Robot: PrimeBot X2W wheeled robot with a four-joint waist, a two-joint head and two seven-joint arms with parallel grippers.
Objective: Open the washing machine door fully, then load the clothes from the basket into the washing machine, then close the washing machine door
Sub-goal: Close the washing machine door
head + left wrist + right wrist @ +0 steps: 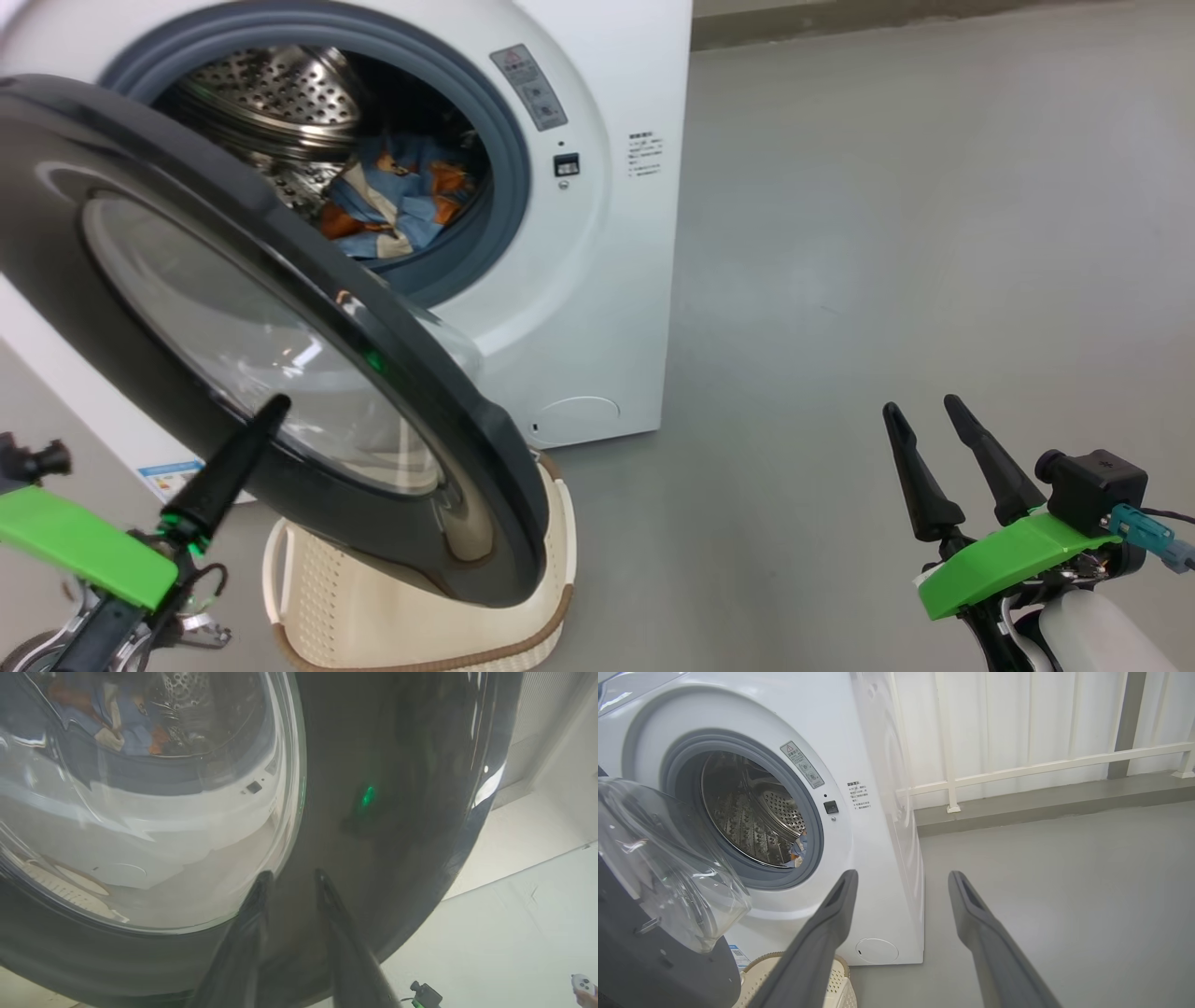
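Note:
The washing machine (597, 280) stands with its round black door (448, 439) swung partway out, glass bowl facing the drum. The clothes (392, 196), blue with orange and cream patches, lie inside the steel drum. Under the door sits the cream basket (420, 625), its inside mostly hidden. My left gripper (293, 873) moves with its tips in front of the door's glossy outer face beside the window rim, fingers slightly apart with nothing between them. In the head view one left finger (243, 457) shows in front of the door. My right gripper (920, 406) hovers open over the floor at the lower right, well clear of the machine (878, 812).
Grey floor (887, 233) stretches to the right of the machine. A white railing (1041, 767) and wall run behind it. A hand holding a small white controller (581, 983) shows at the lower right of the left wrist view. A blue label sticker (168, 478) is low on the machine's front.

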